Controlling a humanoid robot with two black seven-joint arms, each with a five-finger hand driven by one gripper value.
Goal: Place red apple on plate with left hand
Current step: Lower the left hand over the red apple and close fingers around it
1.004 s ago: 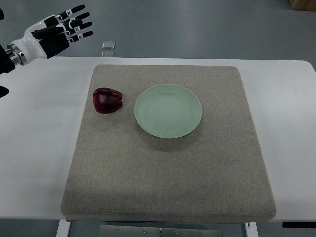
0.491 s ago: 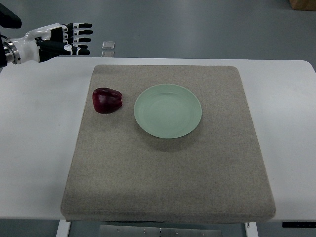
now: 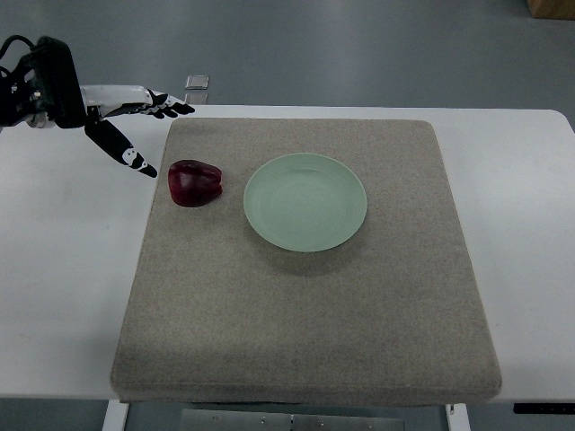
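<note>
Now that the left hand (image 3: 126, 121) has dropped and turned, fingers spread wide and empty, just beside the dark red apple (image 3: 196, 182), which lies on the grey felt mat (image 3: 305, 305) left of the pale green round plate (image 3: 306, 202), a grasp looks imminent.

You have no readable text, label, brand, number or sign anywhere in this view. The small white patches on the left hand's (image 3: 126, 117) fingers (image 3: 135, 160) may be markings, but they are too small for you to read. The two small pale objects (image 3: 197, 83) on the floor beyond the desk's (image 3: 63, 269) far edge show no lettering you can make out.
</note>
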